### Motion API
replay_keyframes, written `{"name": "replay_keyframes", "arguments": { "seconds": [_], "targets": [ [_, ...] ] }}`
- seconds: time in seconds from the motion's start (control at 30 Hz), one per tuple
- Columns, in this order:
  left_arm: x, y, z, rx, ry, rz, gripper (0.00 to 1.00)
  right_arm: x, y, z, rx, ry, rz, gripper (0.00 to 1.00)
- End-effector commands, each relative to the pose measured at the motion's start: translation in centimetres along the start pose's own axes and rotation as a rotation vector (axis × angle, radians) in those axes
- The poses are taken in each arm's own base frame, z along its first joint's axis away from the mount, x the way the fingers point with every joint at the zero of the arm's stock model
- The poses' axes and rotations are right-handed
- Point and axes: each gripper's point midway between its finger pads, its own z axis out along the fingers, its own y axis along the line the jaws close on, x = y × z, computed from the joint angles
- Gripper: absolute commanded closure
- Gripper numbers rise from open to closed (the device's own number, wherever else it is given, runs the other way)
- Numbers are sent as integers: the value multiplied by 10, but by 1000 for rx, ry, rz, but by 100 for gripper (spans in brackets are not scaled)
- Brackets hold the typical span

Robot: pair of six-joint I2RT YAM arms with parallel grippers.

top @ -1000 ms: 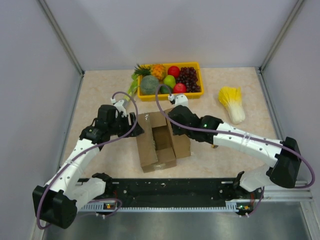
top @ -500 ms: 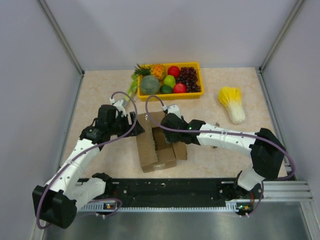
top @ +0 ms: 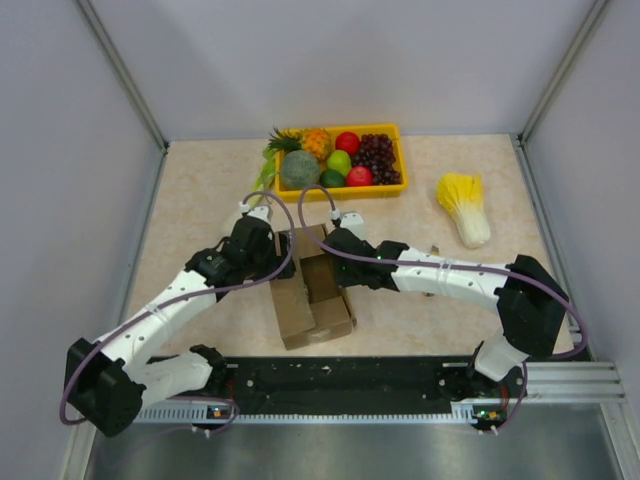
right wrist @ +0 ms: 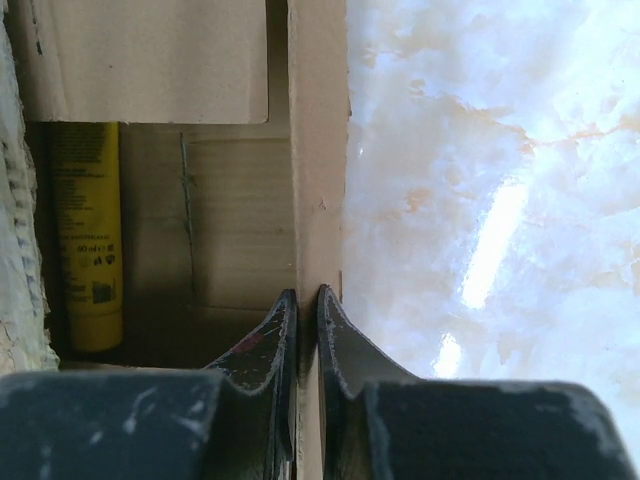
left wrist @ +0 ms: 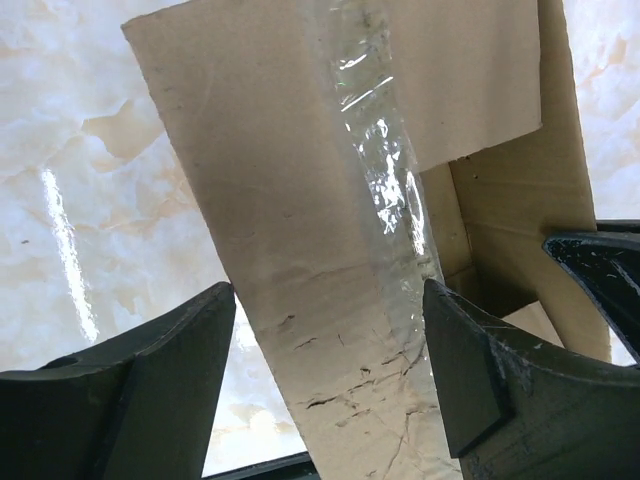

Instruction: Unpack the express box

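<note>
The express box point(top: 305, 310), brown cardboard, lies open in the middle of the table. My left gripper point(top: 278, 250) is open, with its fingers point(left wrist: 150, 385) astride the box's taped left flap point(left wrist: 300, 230) without clamping it. My right gripper point(top: 335, 258) is shut on the thin edge of the box's right side point(right wrist: 320, 150), one finger point(right wrist: 262, 350) inside the box and the other outside. A yellow bottle point(right wrist: 88, 230) lies inside the box along its wall.
A yellow tray point(top: 340, 192) of fruit stands at the back, just beyond the box. A yellow-white cabbage point(top: 463, 205) lies at the back right. Grey walls close the table's left, right and rear sides.
My right gripper has moved down and the box's right flap, spread flat before, now stands up in its grip. My left gripper has moved slightly down, over the left flap.
</note>
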Motion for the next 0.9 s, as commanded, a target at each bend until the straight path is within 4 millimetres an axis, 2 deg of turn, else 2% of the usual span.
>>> {"name": "replay_keyframes", "arguments": {
  "seconds": [0.0,0.03,0.27,0.53,0.6,0.8,0.87],
  "targets": [
    [-29,-9,-5,-102,-120,36,20,-9,7,-5,-16,-37,91,97],
    [-28,-3,-2,-154,-121,41,20,-8,8,-5,-15,-37,94,98],
    [-28,-12,5,-234,-127,32,20,-11,11,-6,-17,-55,141,100],
    [-46,-9,8,-359,-143,70,18,-34,14,-19,25,-137,182,100],
    [-48,-12,7,-357,-145,70,18,-34,14,-21,34,-142,188,100],
    [-35,-22,17,-311,-95,120,16,-36,14,-22,42,-157,219,100],
    [-29,-31,23,-265,-75,129,16,-35,13,-22,45,-158,230,100]
  ]
}}
